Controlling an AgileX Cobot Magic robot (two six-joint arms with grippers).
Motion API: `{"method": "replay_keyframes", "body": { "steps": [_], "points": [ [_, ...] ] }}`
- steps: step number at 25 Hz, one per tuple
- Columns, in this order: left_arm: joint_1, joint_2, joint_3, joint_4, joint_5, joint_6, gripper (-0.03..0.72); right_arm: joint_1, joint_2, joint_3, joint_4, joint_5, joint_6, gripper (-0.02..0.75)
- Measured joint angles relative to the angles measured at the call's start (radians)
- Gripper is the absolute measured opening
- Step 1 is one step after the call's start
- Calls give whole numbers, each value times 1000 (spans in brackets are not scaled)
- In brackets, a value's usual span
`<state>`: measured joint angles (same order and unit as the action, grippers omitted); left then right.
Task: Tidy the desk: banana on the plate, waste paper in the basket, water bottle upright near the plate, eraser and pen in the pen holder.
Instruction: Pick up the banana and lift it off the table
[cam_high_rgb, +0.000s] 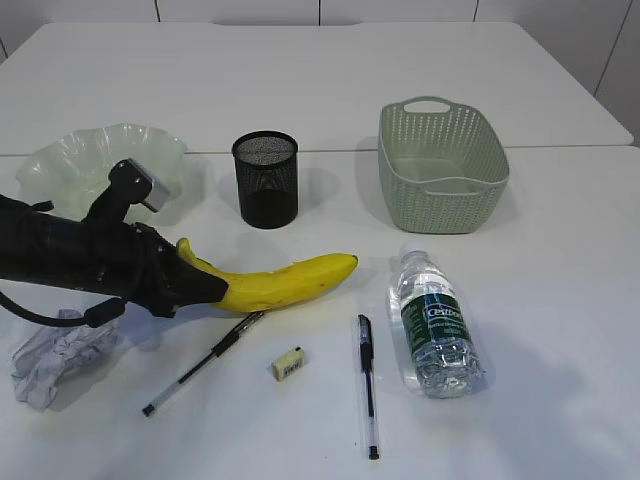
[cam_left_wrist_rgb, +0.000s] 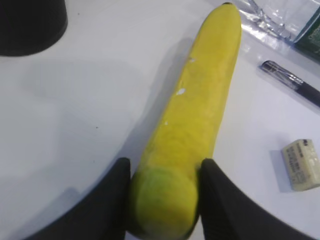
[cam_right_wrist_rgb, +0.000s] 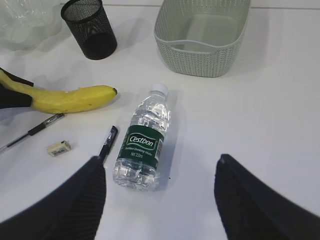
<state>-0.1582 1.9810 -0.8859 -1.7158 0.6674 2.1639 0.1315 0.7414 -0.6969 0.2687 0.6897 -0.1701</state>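
Observation:
My left gripper (cam_high_rgb: 205, 285) (cam_left_wrist_rgb: 165, 167) is shut on the stem end of the yellow banana (cam_high_rgb: 290, 280) (cam_left_wrist_rgb: 200, 100), both fingers pressed against it on the table. The ruffled green glass plate (cam_high_rgb: 70, 160) stands behind that arm. The water bottle (cam_high_rgb: 437, 325) (cam_right_wrist_rgb: 142, 145) lies on its side, cap toward the green basket (cam_high_rgb: 443, 165). My right gripper (cam_right_wrist_rgb: 159, 165) hangs open well away from the bottle, holding nothing. Two pens (cam_high_rgb: 203, 364) (cam_high_rgb: 367, 385) and the eraser (cam_high_rgb: 288, 364) lie at the front. Crumpled waste paper (cam_high_rgb: 55, 360) sits front left. The black mesh pen holder (cam_high_rgb: 265, 180) stands mid-back.
The left arm stretches low across the table between the plate and the waste paper. A seam between two tabletops (cam_high_rgb: 330, 150) runs behind the holder and basket.

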Motion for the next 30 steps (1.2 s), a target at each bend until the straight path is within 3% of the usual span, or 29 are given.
{"method": "replay_keyframes", "body": {
  "steps": [24, 30],
  "points": [
    [0, -196, 0, 5, -53, -12, 237, 0, 0, 0, 1, -1, 0, 501],
    [14, -250, 0, -59, -103, -12, 236, 0, 0, 0, 1, -1, 0, 501]
  ]
}}
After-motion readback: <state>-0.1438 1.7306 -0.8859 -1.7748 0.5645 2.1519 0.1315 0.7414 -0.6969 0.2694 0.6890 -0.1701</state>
